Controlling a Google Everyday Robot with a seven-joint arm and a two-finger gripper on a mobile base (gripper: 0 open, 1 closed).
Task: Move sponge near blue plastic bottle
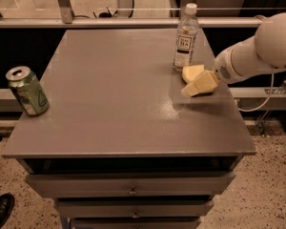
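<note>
The sponge (191, 72) is a small pale-yellow block lying flat on the grey table (114, 104), just right of the foot of the blue plastic bottle (186, 37). The bottle stands upright at the far right of the tabletop, with a white cap and a white label. My gripper (194, 84) reaches in from the right on the white arm (257, 51), low over the table on the near side of the sponge. One cream finger (200, 86) lies beside the sponge and no longer squeezes it. The other finger is hidden. The gripper looks open.
A green drink can (28, 91) stands upright at the table's left edge. The table has drawers (133, 187) under its front edge. A rail and window frame run behind the far edge. A dark shoe (1, 209) is on the floor at the lower left.
</note>
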